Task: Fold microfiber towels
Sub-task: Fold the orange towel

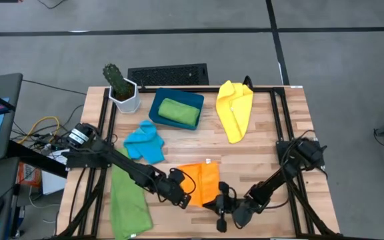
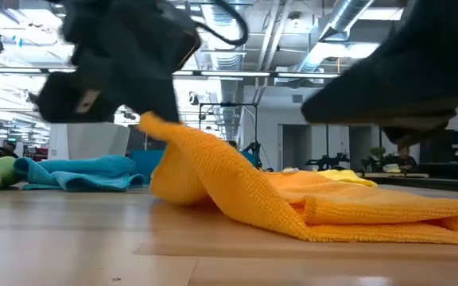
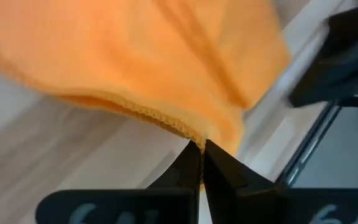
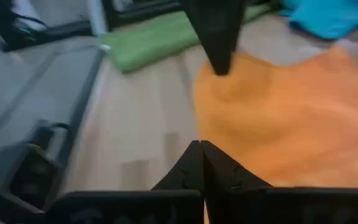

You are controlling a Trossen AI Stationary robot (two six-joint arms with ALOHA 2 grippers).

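Pinching a hemmed corner of the orange towel (image 1: 202, 183) at the tabletop's (image 1: 265, 143) six o'clock edge, left gripper (image 3: 202, 148), jaws pressed tight on the stitched edge and lifting it clear of the wood. Seen level across the tabletop, that raised corner draped down into a double layer lying flat, so judged midway through a later fold. Poised just beside the same towel on its four o'clock side, right gripper (image 4: 202, 146), jaws pressed together and apparently on nothing, cloth beginning just beyond the tips. Called for next, by this reading: carrying the lifted corner across to the opposite edge, laying it square, with the right jaws spreading to take or pin the far side.

Waiting elsewhere: sky-blue towel (image 1: 145, 141) crumpled near centre-left at about nine o'clock; yellow towel (image 1: 235, 110) stretched out toward one o'clock; one green towel (image 1: 129, 203) lying long at seven o'clock; a second green towel (image 1: 180, 112), already folded, sitting in the dark teal tray (image 1: 157, 113) at twelve o'clock, beside a potted cactus (image 1: 121, 88) at eleven.

Found legible nowhere: brands, labels or writing.
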